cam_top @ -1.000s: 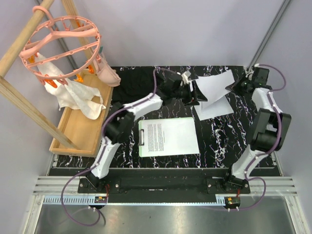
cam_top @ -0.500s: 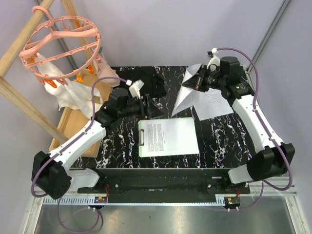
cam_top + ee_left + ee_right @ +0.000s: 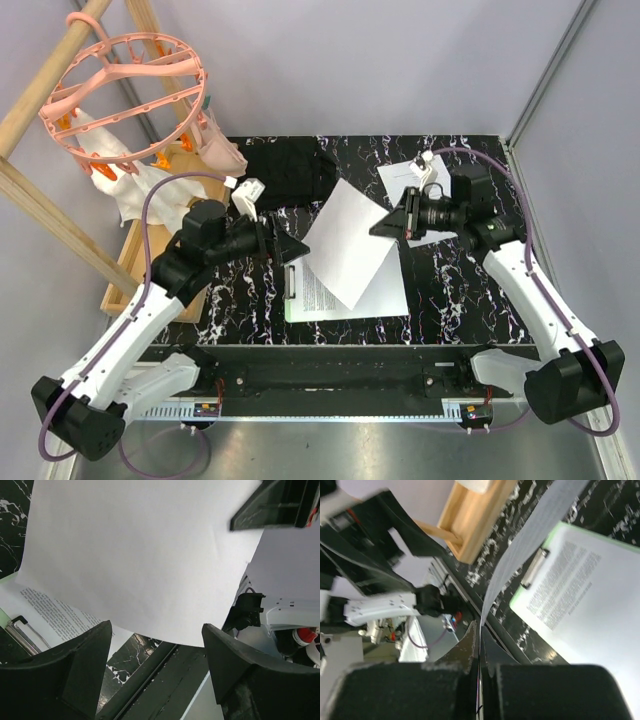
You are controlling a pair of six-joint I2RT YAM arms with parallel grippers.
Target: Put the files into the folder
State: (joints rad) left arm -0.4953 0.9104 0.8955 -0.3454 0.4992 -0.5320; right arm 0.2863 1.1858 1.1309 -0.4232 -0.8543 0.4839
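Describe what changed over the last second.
The right gripper, shut on the blank sheet, carried it from the far right corner to over the clipboard. The left gripper swung back to the sheet's left edge, open. The clipboard and its printed sheet stayed put.

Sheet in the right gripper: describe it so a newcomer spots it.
On the black marble table, find the green folder at centre. A blank white sheet hangs tilted above it, pinched by the right gripper. Its neighbours lie flat: the printed sheet on the folder, a second sheet farther back.
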